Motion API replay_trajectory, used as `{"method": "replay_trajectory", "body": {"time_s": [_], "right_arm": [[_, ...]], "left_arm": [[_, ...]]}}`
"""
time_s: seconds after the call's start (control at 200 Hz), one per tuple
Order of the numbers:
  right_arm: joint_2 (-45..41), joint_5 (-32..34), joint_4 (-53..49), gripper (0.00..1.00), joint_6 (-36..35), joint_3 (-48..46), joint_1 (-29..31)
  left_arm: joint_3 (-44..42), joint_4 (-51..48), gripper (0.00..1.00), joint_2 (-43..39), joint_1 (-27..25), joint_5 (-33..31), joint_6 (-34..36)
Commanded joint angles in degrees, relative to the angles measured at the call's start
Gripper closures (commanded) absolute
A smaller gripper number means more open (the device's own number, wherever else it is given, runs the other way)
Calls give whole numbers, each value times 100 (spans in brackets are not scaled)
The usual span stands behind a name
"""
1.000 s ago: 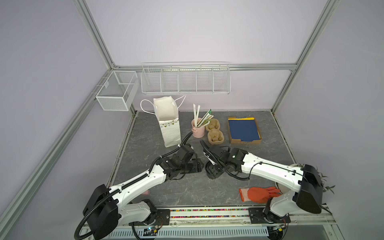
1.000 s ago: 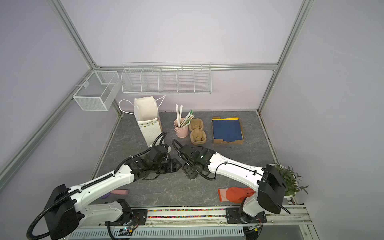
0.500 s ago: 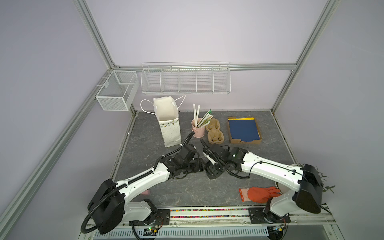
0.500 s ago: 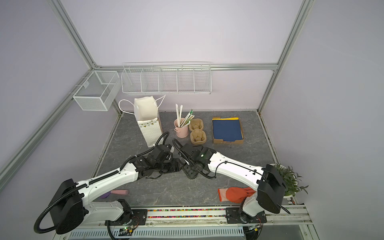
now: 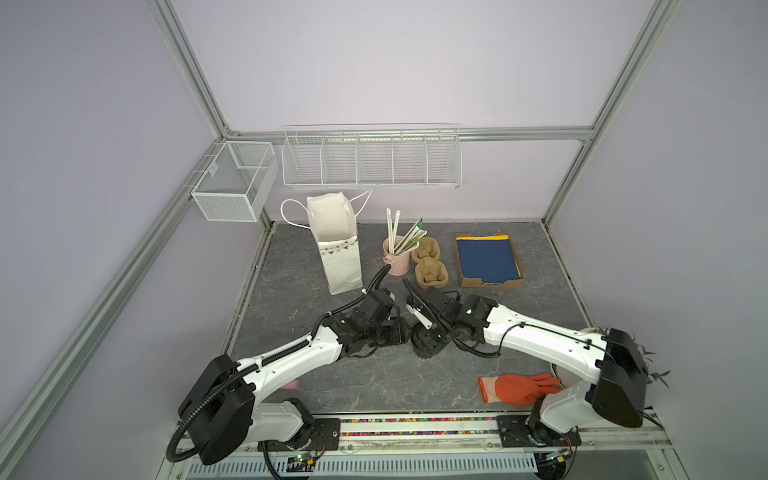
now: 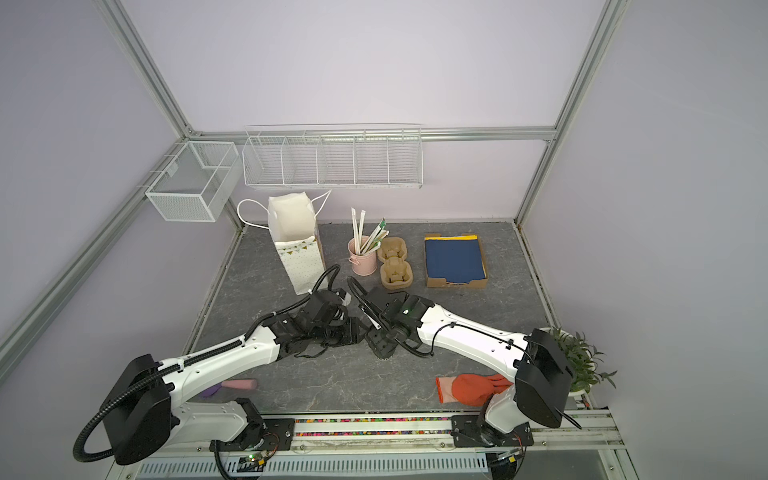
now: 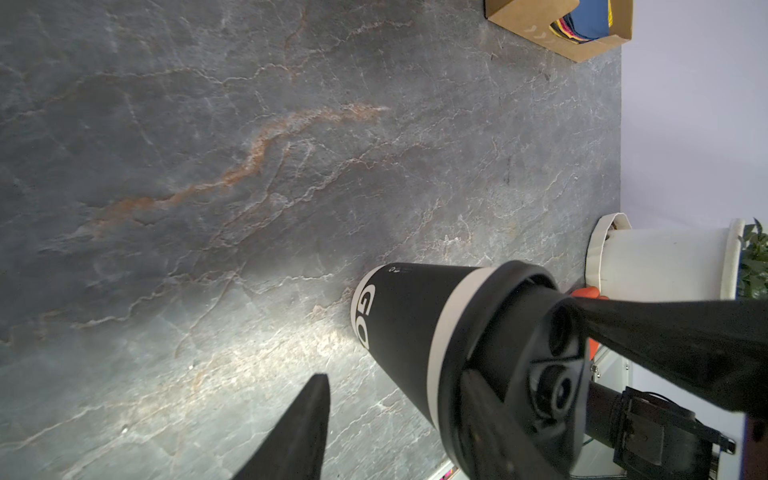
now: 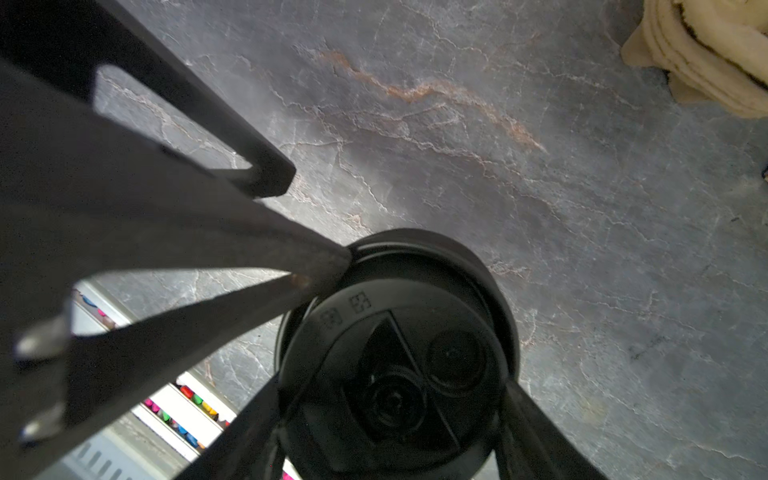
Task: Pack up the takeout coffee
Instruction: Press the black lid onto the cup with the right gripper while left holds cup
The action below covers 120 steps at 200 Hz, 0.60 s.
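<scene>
At the near middle of the table [image 5: 374, 382], the takeout coffee [image 7: 407, 332] stands upright, white letters "GO" on its black wall. The right end effector [image 8: 395, 415] clamps its black lid [image 8: 415, 291] from above. The left end effector [image 8: 313, 222] is partly open, one fingertip [image 8: 328, 266] touching the lid's rim. Farther back stands a white paper bag [image 5: 338, 257].

The black paper cup [image 7: 405, 332] carries large white capitals near its base in the left wrist view: "GO", then a third letter cut off by the curve. Tiny white signs beside them are too small to read. The cup's black lid [image 8: 395, 357] shows 2 small embossed squares in the right wrist view, illegible.
</scene>
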Motion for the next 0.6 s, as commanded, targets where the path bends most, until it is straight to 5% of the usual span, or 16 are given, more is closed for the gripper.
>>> {"method": "replay_trajectory", "body": {"time_s": [0.0, 0.595], "right_arm": [[586, -1238, -649, 29, -33, -694, 105], [276, -1100, -255, 30, 150, -1033, 76]], "left_arm": [[-446, -381, 50, 479, -34, -314, -95], [911, -1889, 29, -570, -55, -795, 280]]}}
